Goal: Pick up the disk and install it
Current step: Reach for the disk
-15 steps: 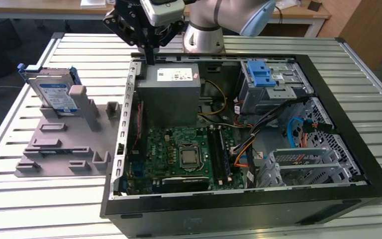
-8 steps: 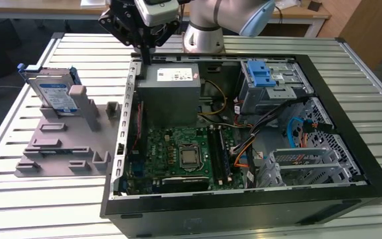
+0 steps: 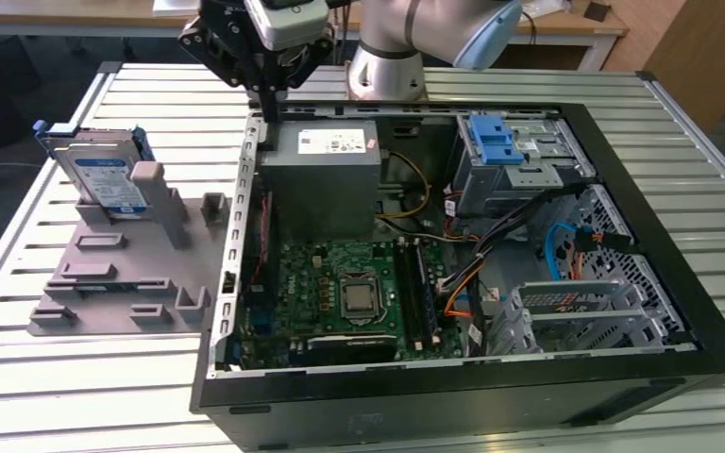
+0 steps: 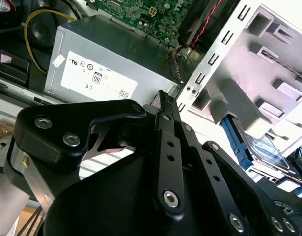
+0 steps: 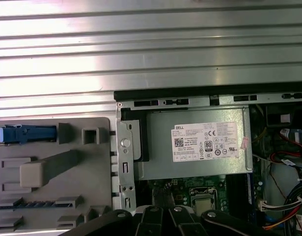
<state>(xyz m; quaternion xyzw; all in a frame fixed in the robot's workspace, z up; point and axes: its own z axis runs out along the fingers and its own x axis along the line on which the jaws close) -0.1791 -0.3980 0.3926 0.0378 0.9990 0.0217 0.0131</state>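
We see the gripper (image 3: 268, 92) closed and empty, hanging at about eleven o'clock of the open computer case (image 3: 463, 401) in the exterior view. Its tips sit just above the rim of the case wall, beside the grey power supply box (image 3: 325, 160). We cannot tell whether they touch the rim.

The disk (image 3: 95, 175) stands on edge in a grey holder (image 3: 110, 283) on the slatted surface (image 3: 527, 85), at about nine o'clock of the case and well apart from the gripper. A post of the holder hides part of its right side.

In the second wrist view the gripper's black links cover much of the disk (image 4: 261, 147), leaving a strip of blue and silver. In the first wrist view the disk (image 5: 28, 133) shows edge-on and is cut off by the picture's edge.

The silver cage (image 3: 546, 151) with its blue latch sits at one o'clock inside the case; its inside is hard to make out.
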